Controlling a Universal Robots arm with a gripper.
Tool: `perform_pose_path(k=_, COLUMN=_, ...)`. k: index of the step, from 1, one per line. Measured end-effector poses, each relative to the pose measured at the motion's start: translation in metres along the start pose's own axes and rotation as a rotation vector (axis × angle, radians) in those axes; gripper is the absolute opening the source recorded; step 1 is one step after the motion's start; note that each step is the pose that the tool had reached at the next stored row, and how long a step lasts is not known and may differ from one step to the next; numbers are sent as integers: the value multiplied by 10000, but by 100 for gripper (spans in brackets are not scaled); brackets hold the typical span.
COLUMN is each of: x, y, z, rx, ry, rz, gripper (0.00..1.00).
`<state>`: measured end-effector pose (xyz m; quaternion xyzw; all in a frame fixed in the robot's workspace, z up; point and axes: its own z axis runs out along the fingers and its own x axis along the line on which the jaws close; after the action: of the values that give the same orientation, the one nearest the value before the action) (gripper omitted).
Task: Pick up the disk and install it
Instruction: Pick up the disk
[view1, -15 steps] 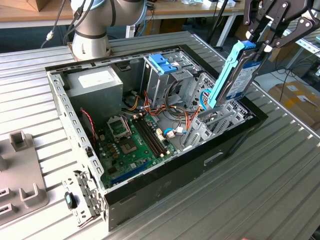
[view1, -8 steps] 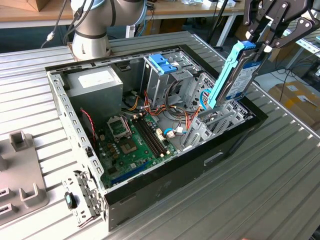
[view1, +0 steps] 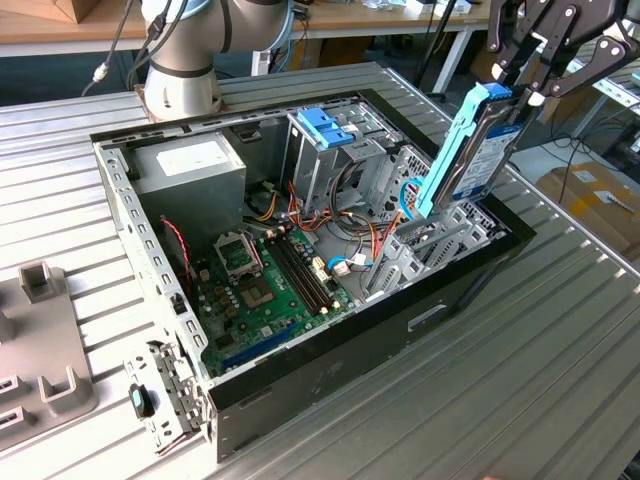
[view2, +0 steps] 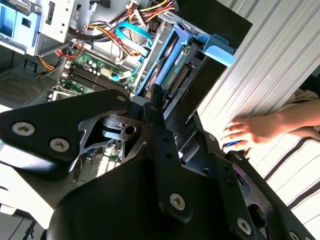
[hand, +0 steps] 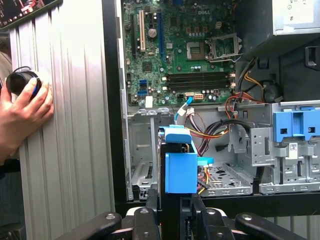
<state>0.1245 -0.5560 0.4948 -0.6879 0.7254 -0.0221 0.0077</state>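
Ribbed tabletop holds the open computer case; at the exterior view's upper right the gripper pinches the disk, long axis slanting steeply down towards it.

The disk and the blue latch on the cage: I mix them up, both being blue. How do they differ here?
The disk is a grey slab with light-blue rails; the latch is all deeper-blue plastic. The disk stands steeply tilted, clamped in the tool, lower end just above the case; the latch sits atop the cage. Both have blue plastic.
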Motion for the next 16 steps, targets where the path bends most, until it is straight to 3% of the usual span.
perform_pose_path(k=9, x=30, y=18, z=82, rx=0, ry=2, rz=0, gripper=35)
perform_pose_path(k=16, x=30, y=19, z=88, rx=1, ry=2, rz=0, gripper=35)
